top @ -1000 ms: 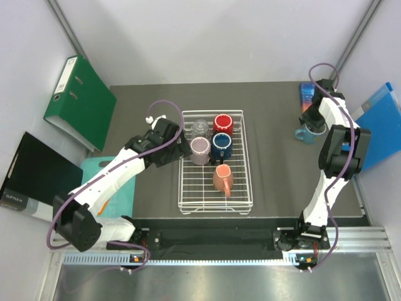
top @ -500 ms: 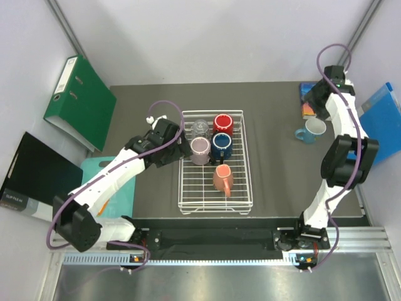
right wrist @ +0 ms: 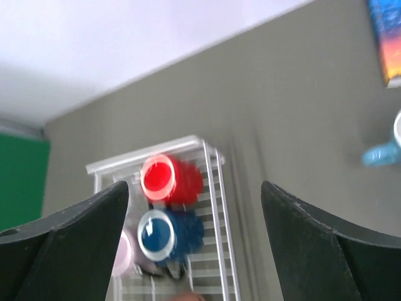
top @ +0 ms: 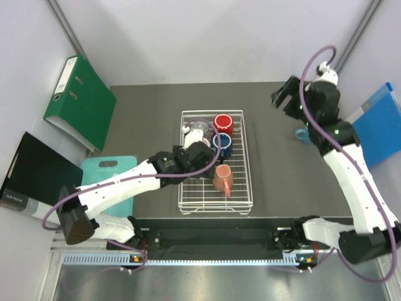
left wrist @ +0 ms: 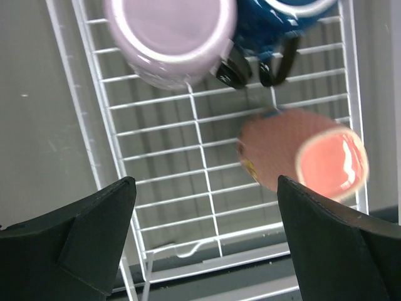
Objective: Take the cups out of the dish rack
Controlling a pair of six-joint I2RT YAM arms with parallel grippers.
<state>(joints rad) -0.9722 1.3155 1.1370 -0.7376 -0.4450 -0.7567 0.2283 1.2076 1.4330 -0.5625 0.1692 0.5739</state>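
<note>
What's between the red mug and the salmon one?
The dark blue mug, seen in the top view, stands between the red mug and the salmon mug.

The left arm and right arm have white link shells joined by black, rounded joint housings. A thin purple cable runs along each. The jaws are matte black wedges. The bases are black.

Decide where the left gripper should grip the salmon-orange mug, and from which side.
Probably across its round body, coming straight down from above: the salmon-orange mug stands upright in the dish rack, its mouth facing up.
</note>
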